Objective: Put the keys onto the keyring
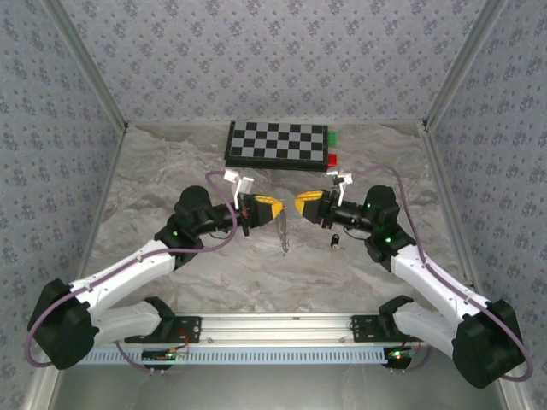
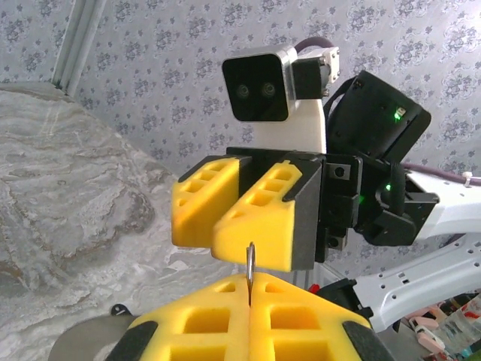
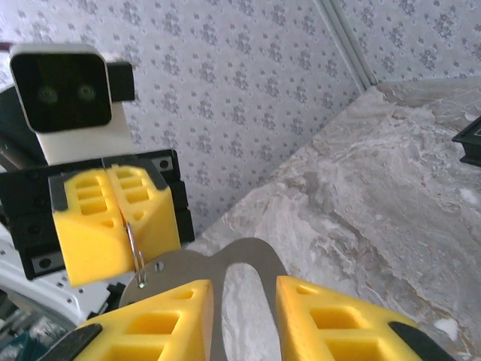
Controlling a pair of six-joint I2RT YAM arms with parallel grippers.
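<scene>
My left gripper (image 1: 275, 207) is shut on the keyring (image 1: 283, 235), a thin silver loop that hangs down from its yellow fingertips over the middle of the table. In the left wrist view the keyring (image 2: 249, 259) sticks up edge-on from the closed seam of the left gripper (image 2: 249, 284). My right gripper (image 1: 301, 203) faces it tip to tip, a small gap away. In the right wrist view the right gripper (image 3: 242, 293) is open and holds nothing, and the keyring (image 3: 134, 248) dangles from the opposite fingers. The key (image 1: 335, 242), tiny and black-headed, lies on the table below the right gripper.
A checkerboard (image 1: 278, 143) lies at the back, with a green block (image 1: 332, 137) and a red block (image 1: 332, 159) at its right edge. Patterned walls enclose the marble table (image 1: 171, 179) on three sides. A flat grey metal plate (image 3: 248, 252) hangs from the left fingertips.
</scene>
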